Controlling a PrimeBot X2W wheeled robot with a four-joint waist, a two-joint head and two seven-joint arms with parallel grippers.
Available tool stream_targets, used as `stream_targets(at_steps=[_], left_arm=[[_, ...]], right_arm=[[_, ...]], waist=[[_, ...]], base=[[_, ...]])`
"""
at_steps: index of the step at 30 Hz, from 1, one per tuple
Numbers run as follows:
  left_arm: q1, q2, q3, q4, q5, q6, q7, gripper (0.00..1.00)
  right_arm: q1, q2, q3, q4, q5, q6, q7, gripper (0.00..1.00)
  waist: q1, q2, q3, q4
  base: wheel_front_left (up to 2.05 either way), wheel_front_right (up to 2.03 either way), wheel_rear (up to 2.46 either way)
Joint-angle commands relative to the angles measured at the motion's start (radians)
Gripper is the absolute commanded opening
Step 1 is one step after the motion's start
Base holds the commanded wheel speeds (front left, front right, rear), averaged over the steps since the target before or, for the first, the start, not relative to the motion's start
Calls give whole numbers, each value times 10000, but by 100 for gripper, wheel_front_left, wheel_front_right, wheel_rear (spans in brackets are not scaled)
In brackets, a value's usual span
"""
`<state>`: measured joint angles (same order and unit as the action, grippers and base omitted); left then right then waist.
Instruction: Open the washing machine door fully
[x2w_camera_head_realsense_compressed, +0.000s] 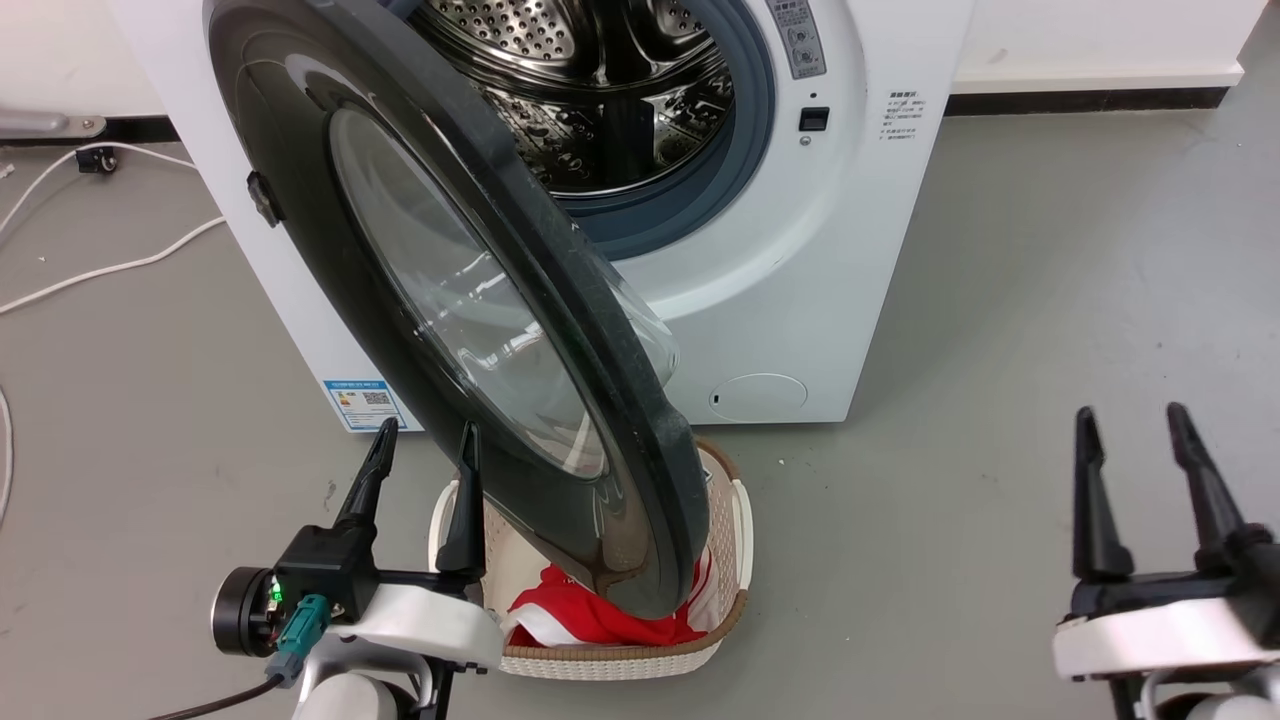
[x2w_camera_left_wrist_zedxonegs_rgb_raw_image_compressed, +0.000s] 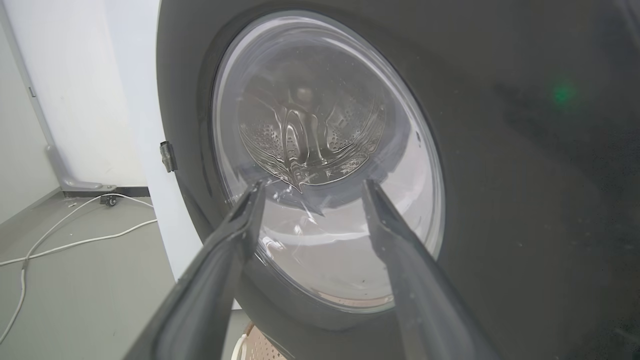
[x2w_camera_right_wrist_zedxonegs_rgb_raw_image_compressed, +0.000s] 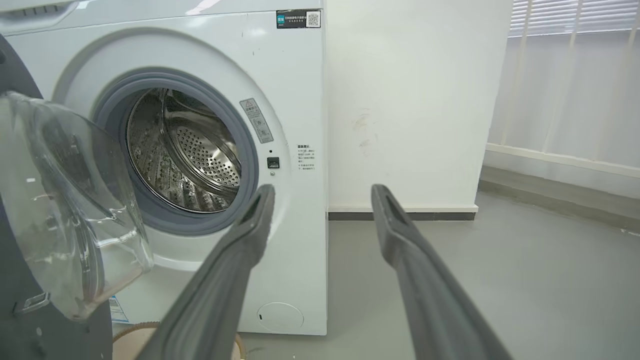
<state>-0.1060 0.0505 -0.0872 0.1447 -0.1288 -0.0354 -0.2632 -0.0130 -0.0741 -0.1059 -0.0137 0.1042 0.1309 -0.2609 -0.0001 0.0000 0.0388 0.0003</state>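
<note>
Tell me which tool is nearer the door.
Left. The left tool points at the door, close to its lower outer face; the right tool hangs over the floor, far to its right.

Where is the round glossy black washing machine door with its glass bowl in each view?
Head view: washing machine door slants top left to bottom centre.
Left wrist view: door centre and right, close up.
Right wrist view: door at left edge.
Shared landmark: perforated steel drum.

I see the washing machine door (x2w_camera_head_realsense_compressed: 455, 300), a glossy black disc with a clear bulging glass centre, swung about halfway out from the white washing machine (x2w_camera_head_realsense_compressed: 800, 260). The perforated steel drum (x2w_camera_head_realsense_compressed: 600, 90) and grey-blue gasket (x2w_camera_head_realsense_compressed: 660, 228) stand exposed.
</note>
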Motion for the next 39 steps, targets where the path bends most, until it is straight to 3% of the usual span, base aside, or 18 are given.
stream_targets(at_steps=[1,7,25,26,27,28,39], left_arm=[[107,-4,36,-8,43,-13,-22,100],[79,-4,78,-19,92,-32,-22,100],[-50,-4,119,-9,166,-128,-22,100],[-57,-4,119,-1,176,-145,-22,65],[-67,-4,120,0,183,-148,-22,16],[-68,-4,104,12,164,-182,-22,0],[-281,-4,212,-806,-107,-241,-23,0]], right_arm=[[272,114,226,-236,-608,-3,97,100],[623,219,787,-306,-1263,-5,267,100],[356,256,695,92,-670,-5,134,100],[351,256,695,93,-678,-5,125,100],[353,256,696,94,-679,-5,116,100],[360,256,695,94,-677,-5,109,100],[355,256,737,141,-635,-5,69,100]], waist=[[1,0,7,9],[1,0,33,11],[1,0,128,38],[1,0,128,42],[1,0,127,46],[1,0,125,51],[1,0,187,42]], base=[[0,0,0],[0,0,0],[0,0,0],[0,0,0],[0,0,0],[0,0,0],[0,0,0]])
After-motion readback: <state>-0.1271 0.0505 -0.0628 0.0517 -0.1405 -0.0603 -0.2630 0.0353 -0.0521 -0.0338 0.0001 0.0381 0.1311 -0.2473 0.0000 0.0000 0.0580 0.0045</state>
